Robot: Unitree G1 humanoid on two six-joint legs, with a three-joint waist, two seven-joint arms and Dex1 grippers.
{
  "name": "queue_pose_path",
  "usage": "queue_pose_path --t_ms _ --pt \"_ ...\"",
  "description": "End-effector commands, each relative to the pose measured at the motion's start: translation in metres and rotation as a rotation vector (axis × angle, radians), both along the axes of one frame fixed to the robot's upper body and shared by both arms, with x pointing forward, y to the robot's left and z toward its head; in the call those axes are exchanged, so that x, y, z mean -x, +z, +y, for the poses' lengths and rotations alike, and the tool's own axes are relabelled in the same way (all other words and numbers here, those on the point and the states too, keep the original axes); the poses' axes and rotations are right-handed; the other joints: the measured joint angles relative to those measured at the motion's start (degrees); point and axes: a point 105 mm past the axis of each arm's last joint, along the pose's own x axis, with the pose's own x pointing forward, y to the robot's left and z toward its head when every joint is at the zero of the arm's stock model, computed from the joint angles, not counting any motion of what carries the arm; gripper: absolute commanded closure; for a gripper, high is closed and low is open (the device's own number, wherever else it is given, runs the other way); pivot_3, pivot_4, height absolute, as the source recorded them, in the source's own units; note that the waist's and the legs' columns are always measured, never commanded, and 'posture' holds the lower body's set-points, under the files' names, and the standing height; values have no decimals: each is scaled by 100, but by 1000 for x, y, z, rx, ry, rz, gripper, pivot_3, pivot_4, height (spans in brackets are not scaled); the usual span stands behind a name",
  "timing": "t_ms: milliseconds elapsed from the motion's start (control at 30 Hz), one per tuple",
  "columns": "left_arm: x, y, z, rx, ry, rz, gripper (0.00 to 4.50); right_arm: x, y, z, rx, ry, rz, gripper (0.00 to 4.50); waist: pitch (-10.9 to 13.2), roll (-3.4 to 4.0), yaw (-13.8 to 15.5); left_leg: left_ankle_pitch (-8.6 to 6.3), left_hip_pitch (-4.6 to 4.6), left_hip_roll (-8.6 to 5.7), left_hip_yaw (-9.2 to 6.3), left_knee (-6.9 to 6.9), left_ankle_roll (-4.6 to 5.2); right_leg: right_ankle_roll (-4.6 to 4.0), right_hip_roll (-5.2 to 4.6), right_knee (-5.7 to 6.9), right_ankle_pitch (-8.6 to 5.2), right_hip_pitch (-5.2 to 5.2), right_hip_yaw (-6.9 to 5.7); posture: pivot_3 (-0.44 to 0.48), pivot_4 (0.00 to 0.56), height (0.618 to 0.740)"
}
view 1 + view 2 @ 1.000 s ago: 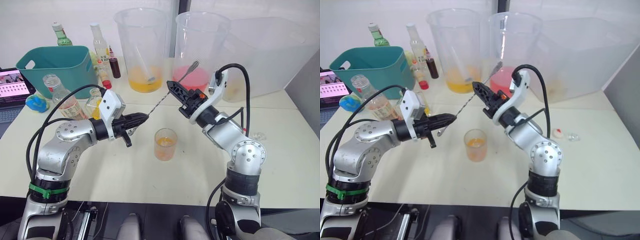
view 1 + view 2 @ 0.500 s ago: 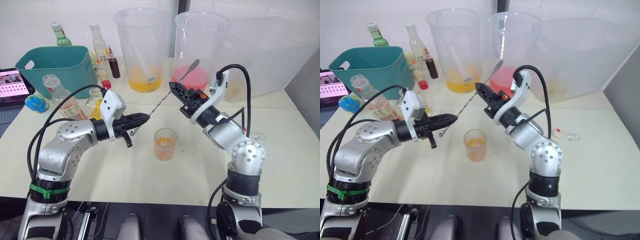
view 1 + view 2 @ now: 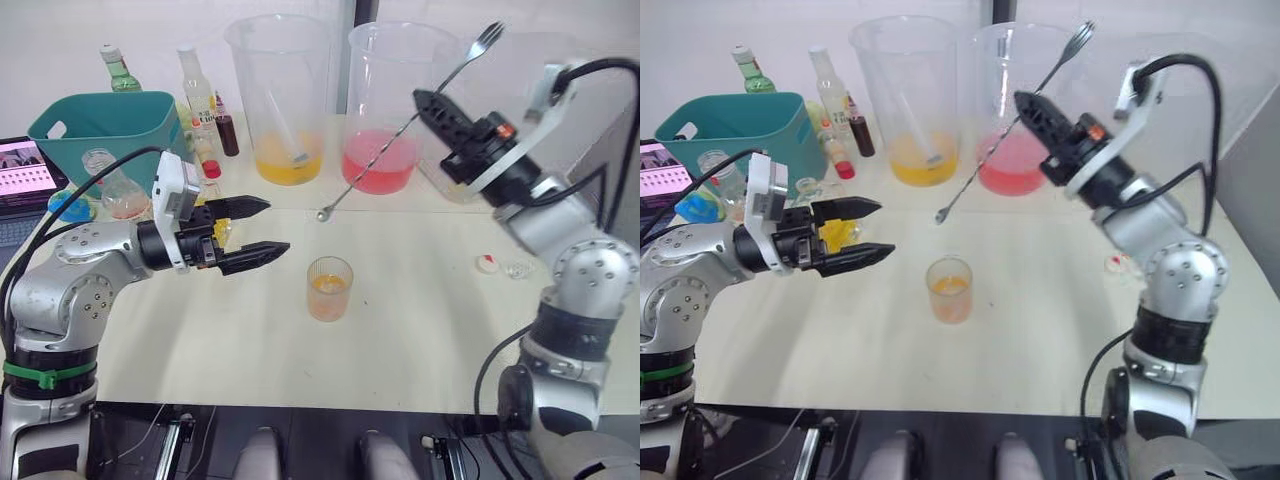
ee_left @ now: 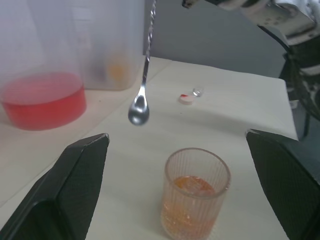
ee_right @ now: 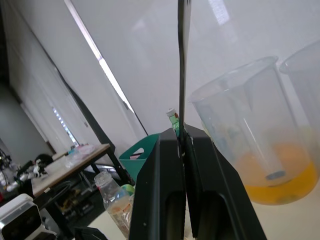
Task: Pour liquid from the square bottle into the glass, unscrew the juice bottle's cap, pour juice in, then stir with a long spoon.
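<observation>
My right gripper (image 3: 425,100) is shut on the long spoon (image 3: 385,155), held high and slanted. The spoon's small bowl (image 4: 138,111) hangs over the table beyond the glass (image 3: 329,288), clear of it. The glass is ribbed and holds a little orange liquid. Left of the glass, my left gripper (image 3: 275,225) stands wide open and empty. The square bottle (image 3: 837,235) with yellow liquid is mostly hidden behind its fingers. The uncapped juice bottle (image 3: 118,190) stands at the far left. Its white cap (image 3: 487,264) lies on the table at the right.
Two huge beakers, one with orange liquid (image 3: 282,100) and one with red (image 3: 395,110), stand behind the glass beside a large clear tub (image 3: 560,100). A teal basket (image 3: 105,125), several bottles and a laptop (image 3: 25,170) sit at the back left.
My left gripper let go of the spoon, opened wide and drew back to the left. My right gripper lifted the spoon up and to the right.
</observation>
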Motion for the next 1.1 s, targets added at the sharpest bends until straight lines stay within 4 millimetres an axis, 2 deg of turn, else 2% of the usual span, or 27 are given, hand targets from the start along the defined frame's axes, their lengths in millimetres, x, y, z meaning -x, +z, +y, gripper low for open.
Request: queue_pose_path --t_ms 33,300,567,667,900,1100 --pt "5 -2 5 -26 -29 4 17 22 17 4 73 99 -87 4500 0 0 -6 0 0 0 0 -1 0 -1 0 -1 0 0 1 0 150 728" --pt "10 -21 10 -99 -48 51 17 28 5 15 156 142 -52 4500 1 0 3 0 -1 2 0 -1 1 -1 1 -3 0 0 1 0 150 728" --pt "12 -27 -2 -120 -60 22 17 29 -27 32 321 130 -37 4500 1 -1 23 0 -8 1 0 0 1 -1 -1 -11 0 0 0 0 150 728" --pt "13 -29 -3 -129 -57 29 17 24 -39 37 445 98 -58 4500 1 -1 17 0 -7 2 0 0 1 -1 1 -10 0 -3 0 0 150 728" --pt "14 -32 -4 -153 -48 31 17 24 -49 58 584 115 -177 4500 1 -1 16 0 -7 2 -1 0 1 -1 2 -11 0 -3 0 0 150 728" --pt "17 -30 -5 -149 -25 25 17 27 -57 78 619 152 -258 4500 1 -2 17 0 -8 2 -1 1 1 -1 1 -11 0 -3 0 0 150 728"
